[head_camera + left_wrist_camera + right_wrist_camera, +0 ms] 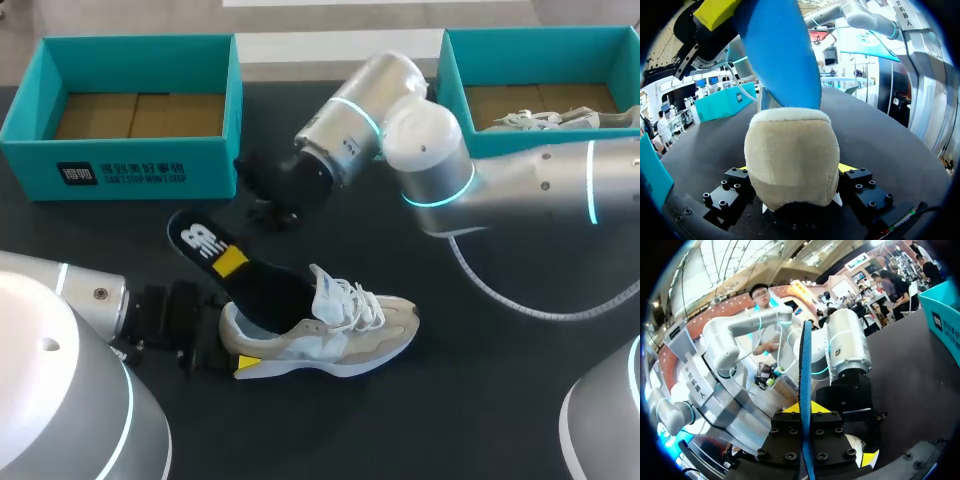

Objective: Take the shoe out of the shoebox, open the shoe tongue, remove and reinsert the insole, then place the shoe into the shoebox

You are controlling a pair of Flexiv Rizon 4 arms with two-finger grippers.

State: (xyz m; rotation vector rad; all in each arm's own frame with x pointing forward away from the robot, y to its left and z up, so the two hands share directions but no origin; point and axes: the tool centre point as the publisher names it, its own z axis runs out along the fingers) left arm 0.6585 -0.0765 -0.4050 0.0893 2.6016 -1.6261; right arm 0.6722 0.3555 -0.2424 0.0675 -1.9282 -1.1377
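Shoe, beige with white laces, has its insole half out.

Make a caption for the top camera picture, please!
The left gripper holds the shoe while the right gripper pinches the insole sticking out of it.

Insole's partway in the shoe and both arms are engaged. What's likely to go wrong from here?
1. The right gripper pinches the insole while a long stretch sticks out of the shoe. Pushing may buckle it.
2. The left gripper holds the shoe at the heel only, so the toe may swing on the table.
3. Loose laces lie by the opening and may snag.
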